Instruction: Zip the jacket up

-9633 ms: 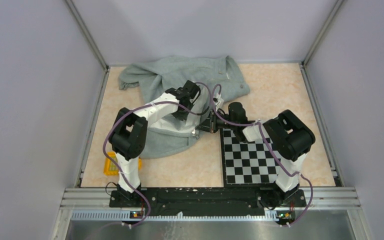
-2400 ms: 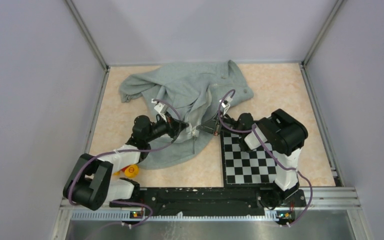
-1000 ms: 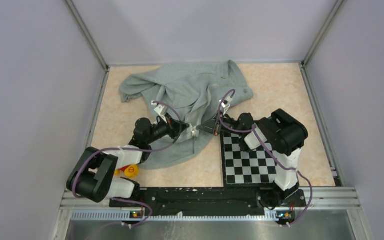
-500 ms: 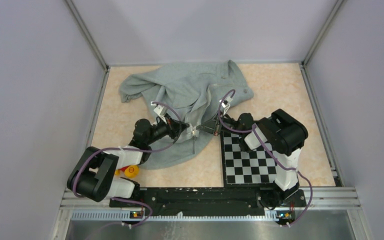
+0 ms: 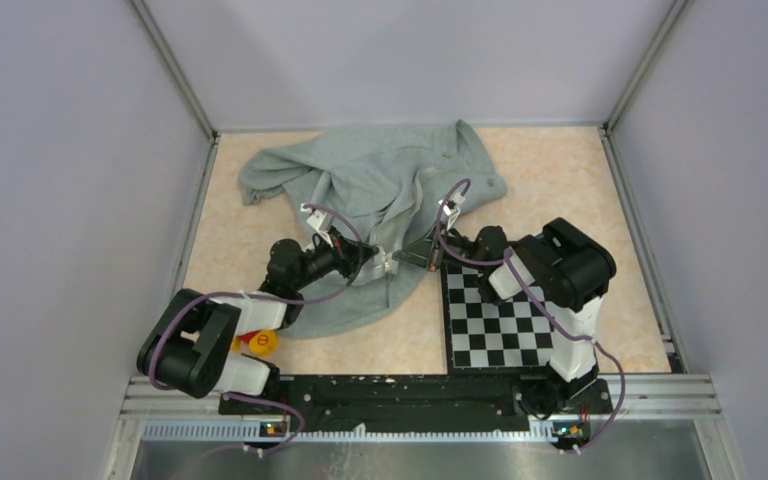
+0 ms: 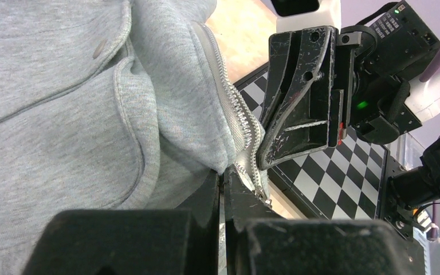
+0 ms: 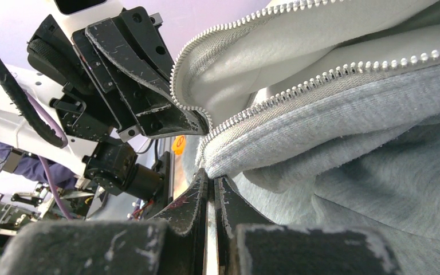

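Seen from above, the jacket [image 5: 380, 185] lies crumpled across the far middle of the worktop [image 5: 560, 170]. Its near hem ends just left of the chessboard [image 5: 490, 330], where both arms meet, but the grip is too small to read there. The wrist views show it. The left fingers [image 6: 206, 197] are pressed together on the bottom end of one zipper [image 6: 233, 109] edge. The right fingers [image 7: 197, 192] are clamped on the other toothed edge, close beside them.

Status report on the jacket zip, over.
Left tool shut on jacket zipper edge. Right tool shut on opposite edge. Jacket unzipped. Chessboard alongside, not blocking.
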### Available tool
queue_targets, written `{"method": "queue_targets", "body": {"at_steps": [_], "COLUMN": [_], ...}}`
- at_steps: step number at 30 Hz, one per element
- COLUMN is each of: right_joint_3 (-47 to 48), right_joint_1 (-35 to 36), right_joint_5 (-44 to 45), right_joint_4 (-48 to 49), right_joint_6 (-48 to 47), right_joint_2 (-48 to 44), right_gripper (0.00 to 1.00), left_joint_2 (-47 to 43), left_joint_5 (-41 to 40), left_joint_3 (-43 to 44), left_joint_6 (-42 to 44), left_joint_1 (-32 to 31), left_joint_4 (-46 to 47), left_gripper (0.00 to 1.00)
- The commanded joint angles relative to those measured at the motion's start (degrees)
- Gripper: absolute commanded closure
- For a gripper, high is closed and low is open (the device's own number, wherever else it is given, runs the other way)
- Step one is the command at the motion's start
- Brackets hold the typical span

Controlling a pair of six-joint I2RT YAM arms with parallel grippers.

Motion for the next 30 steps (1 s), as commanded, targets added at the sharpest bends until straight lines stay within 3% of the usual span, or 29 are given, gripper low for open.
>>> {"method": "queue_targets", "body": {"at_steps": [1, 30], "right_joint_3": [-0.71, -0.71], "right_joint_1": [0.02, 0.02], "right_joint_5": [-0.64, -0.26], "right_joint_4": [12.95, 12.93], "right_joint_6": [-0.23, -0.23], "right_joint_2": [-2.77, -2.65], "right_gripper": [1.0, 1.0], "left_joint_2": [-1.02, -0.67], "left_joint_5": [-0.29, 2.92], "left_joint_3": [-0.58, -1.57], "left_joint_6": [1.67, 0.94], "left_joint_1": [-0.3, -0.32], "left_joint_4": [1.98, 2.92], "left_gripper": [1.0, 1.0]}}
